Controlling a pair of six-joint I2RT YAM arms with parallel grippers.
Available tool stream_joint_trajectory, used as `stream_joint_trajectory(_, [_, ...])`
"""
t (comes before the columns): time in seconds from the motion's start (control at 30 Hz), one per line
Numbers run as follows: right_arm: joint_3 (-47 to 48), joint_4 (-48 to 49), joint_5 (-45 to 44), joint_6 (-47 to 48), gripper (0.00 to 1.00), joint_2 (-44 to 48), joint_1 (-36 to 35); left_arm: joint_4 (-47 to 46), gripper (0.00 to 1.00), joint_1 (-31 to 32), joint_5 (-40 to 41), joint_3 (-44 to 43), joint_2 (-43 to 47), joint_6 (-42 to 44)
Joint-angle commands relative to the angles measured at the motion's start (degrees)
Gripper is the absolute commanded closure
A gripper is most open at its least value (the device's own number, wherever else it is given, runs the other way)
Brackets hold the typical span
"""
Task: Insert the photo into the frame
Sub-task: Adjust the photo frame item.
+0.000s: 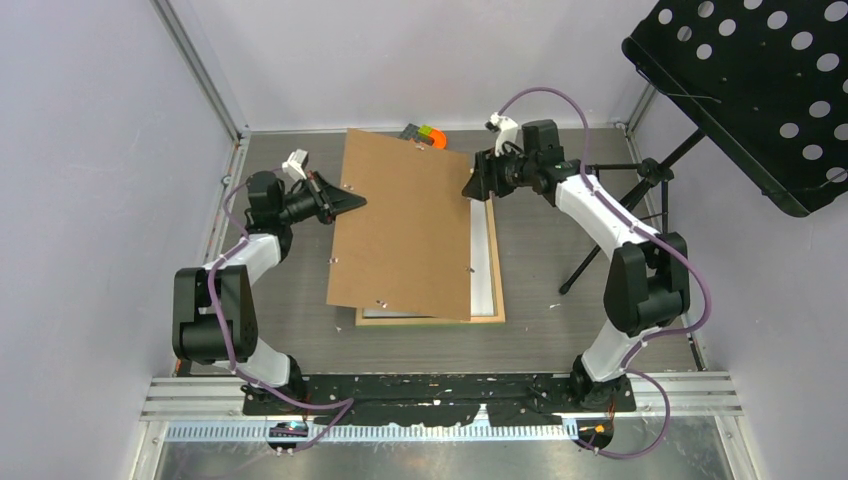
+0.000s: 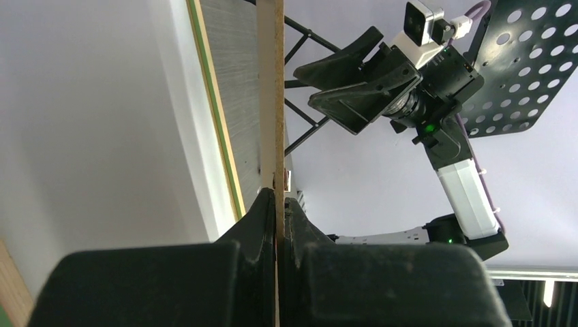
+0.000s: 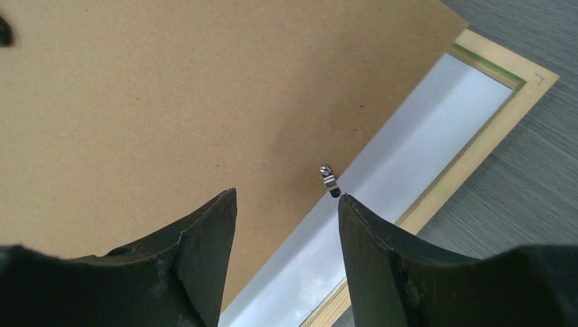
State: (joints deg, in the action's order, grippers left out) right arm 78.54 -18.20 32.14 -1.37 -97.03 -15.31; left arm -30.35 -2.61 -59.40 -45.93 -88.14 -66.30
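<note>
The plain brown backing board lies tilted over the frame, which rests pale wood side up on the table. A white sheet lies inside the frame; it looks like the photo's plain back, and its printed side is hidden. My left gripper is shut on the board's left edge, which the left wrist view shows edge-on between the closed fingers. My right gripper is open and empty above the board's right edge. The right wrist view shows the board, white sheet, frame rail and a metal clip.
A black perforated music stand overhangs the back right, its tripod legs standing beside the right arm. A small orange and green object lies behind the board. Enclosure walls close in on the left, back and right.
</note>
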Motion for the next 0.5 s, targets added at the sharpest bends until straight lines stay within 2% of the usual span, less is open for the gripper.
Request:
stream_joint_trajectory(0.0, [3.02, -1.99, 0.64, 3.53, 0.38, -1.0, -2.21, -2.02, 1.0, 0.68, -0.25, -0.83, 2.15, 1.0])
stream_joint_trajectory(0.47, [3.06, -2.52, -1.26, 5.35, 0.4, -3.91, -4.38, -0.81, 1.0, 0.78, -0.4, -0.25, 3.5, 2.22])
